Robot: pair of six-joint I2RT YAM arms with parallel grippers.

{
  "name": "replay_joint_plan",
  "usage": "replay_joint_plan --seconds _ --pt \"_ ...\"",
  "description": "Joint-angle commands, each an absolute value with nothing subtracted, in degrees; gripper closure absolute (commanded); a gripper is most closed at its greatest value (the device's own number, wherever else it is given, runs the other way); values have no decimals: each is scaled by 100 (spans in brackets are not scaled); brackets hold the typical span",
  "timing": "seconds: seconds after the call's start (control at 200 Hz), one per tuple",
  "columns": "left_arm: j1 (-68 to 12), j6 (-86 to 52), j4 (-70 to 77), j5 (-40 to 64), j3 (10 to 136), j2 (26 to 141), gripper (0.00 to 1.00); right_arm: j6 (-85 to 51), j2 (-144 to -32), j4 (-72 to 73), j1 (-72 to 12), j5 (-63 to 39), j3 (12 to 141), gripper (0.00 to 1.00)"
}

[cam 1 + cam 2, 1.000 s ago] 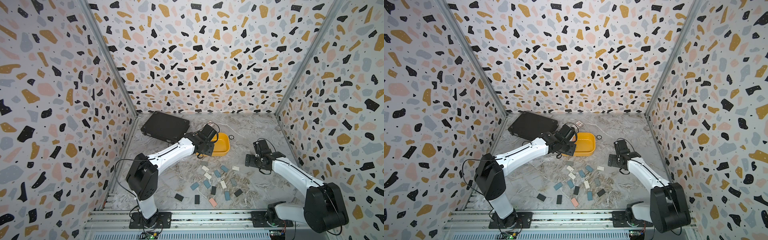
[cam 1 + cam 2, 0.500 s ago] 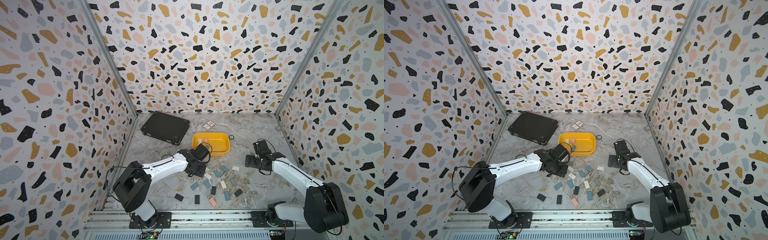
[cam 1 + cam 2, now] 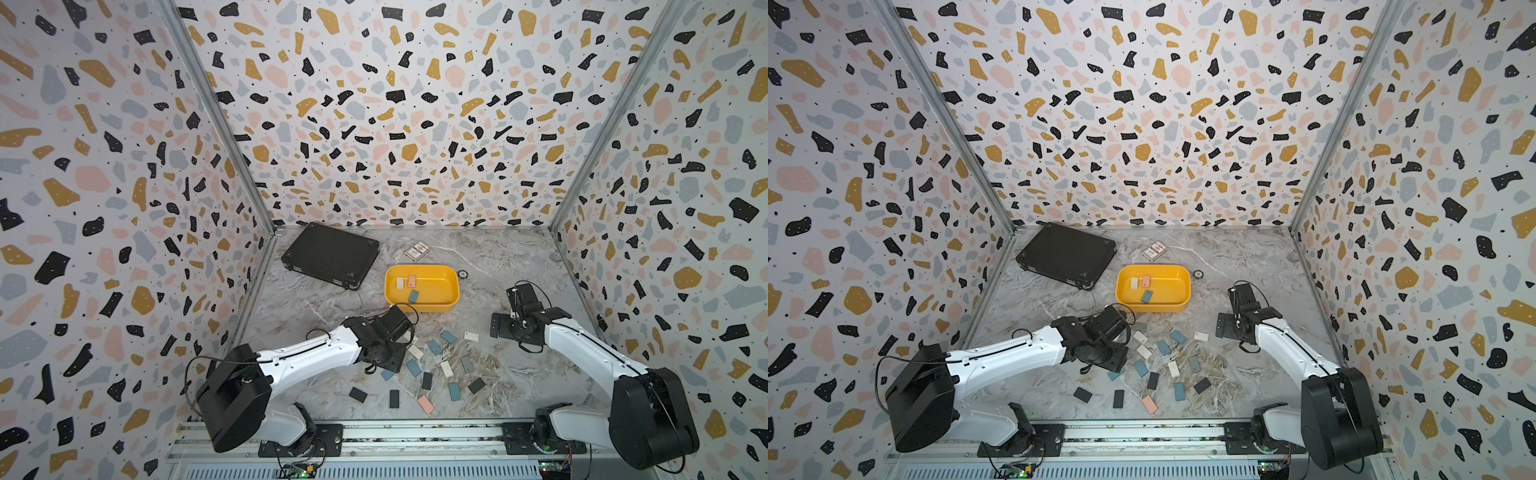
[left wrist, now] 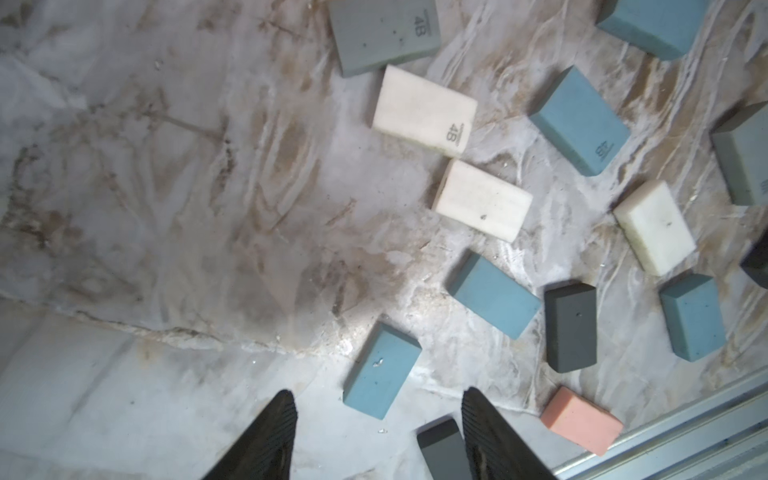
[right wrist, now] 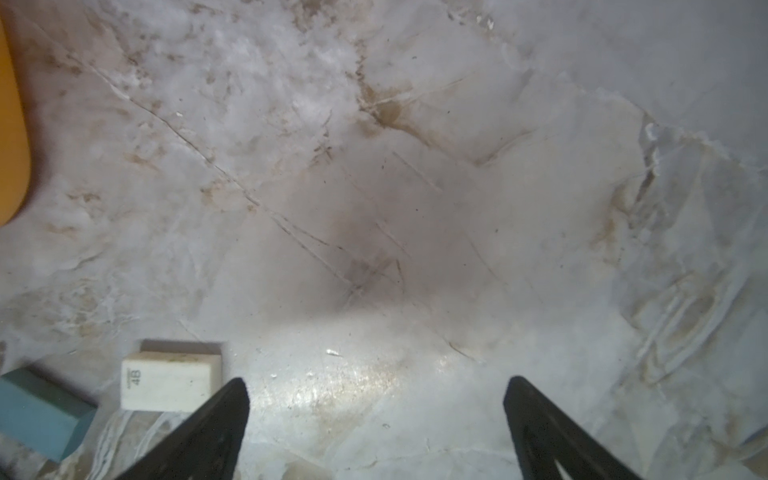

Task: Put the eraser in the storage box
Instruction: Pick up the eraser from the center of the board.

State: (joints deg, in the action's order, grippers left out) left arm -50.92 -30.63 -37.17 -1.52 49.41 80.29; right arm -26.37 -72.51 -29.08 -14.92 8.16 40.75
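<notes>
The yellow storage box (image 3: 422,309) (image 3: 1152,308) sits mid-floor and holds a white, a pink and a blue eraser. Several loose erasers (image 3: 434,347) (image 3: 1163,347), blue, white, dark and pink, lie scattered in front of it. My left gripper (image 3: 388,361) (image 4: 379,397) hangs open over the left edge of that scatter. In the left wrist view a blue eraser (image 4: 382,370) lies on the floor just beyond the fingertips, and a dark eraser (image 4: 440,451) sits beside one finger. Over bare floor to the right, my right gripper (image 3: 503,326) (image 5: 376,382) is open and empty, with a white eraser (image 5: 170,380) beside it.
A flat black case (image 3: 332,253) lies at the back left, with a small card pack (image 3: 417,251) and a small round ring (image 3: 462,273) near the box. A metal rail (image 3: 374,432) (image 4: 685,436) runs along the front edge, and patterned walls close in three sides.
My left arm has pulled back from over the storage box to the scattered erasers in front, and its jaws have widened. The right arm has not moved.
</notes>
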Motion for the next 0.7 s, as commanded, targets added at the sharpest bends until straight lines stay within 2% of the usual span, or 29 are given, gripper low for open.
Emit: replay_joint_plan --seconds 0.0,0.315,0.696 --pt "-5167 -2955 -3680 -247 4735 8063 36 -2681 -7086 -2988 -1520 790 4060 2" --pt "-5352 -2902 -3503 -85 4450 8059 35 -2686 -7049 -3038 -1518 808 4055 2" --pt "-5370 -2864 -3079 -18 4334 8706 37 -2681 -7014 -3076 -1519 844 4096 2"
